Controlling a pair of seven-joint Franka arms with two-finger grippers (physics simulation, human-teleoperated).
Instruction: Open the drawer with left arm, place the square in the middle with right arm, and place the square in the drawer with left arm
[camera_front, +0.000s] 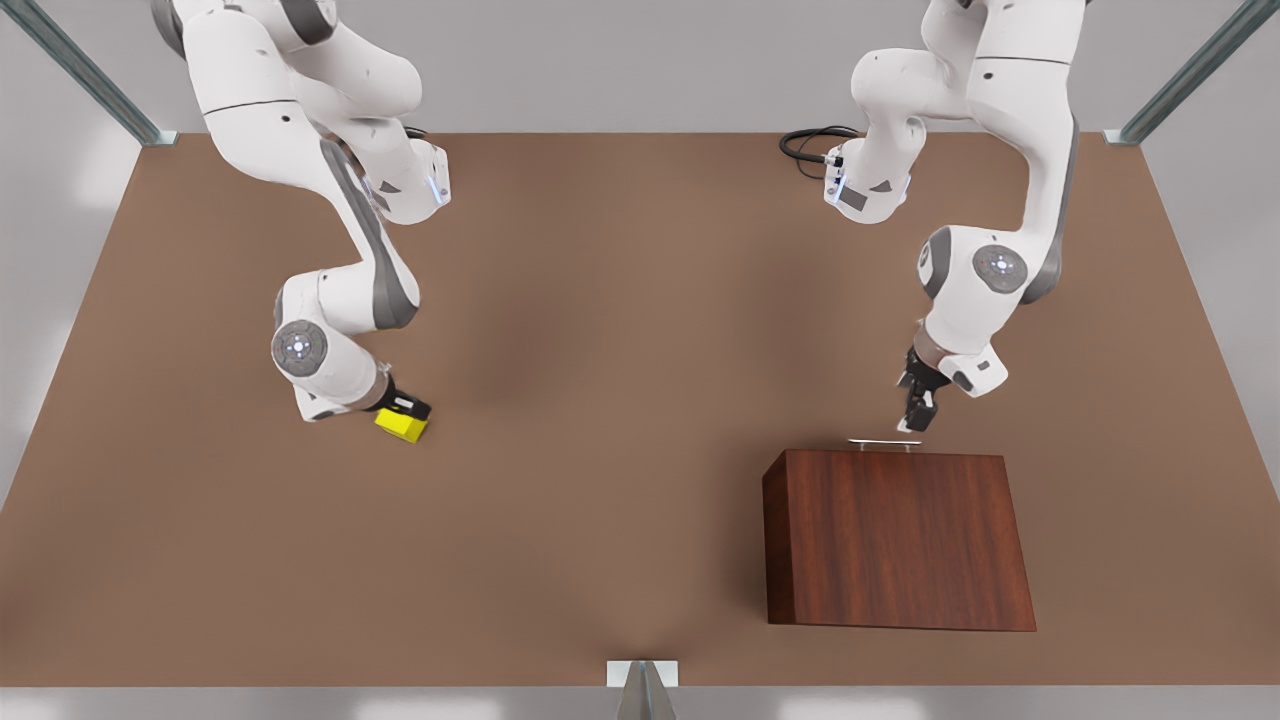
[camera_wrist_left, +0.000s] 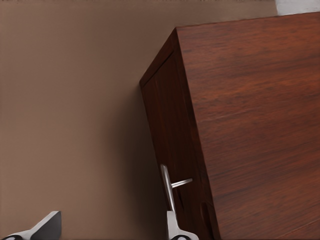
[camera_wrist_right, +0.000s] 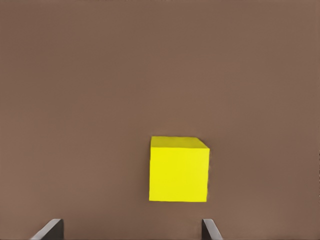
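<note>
While drawer (camera_front: 890, 450) is shut, no step's done: left pincer (camera_front: 918, 420) spread, near handle (camera_front: 884, 441); right pincer (camera_front: 403, 412) spread by square (camera_front: 402, 425) on table (camera_front: 600, 400) at front view's left.

Yellow square (camera_front: 402, 426) on tabletop; dark wooden drawer (camera_front: 893, 538) closed.
</note>
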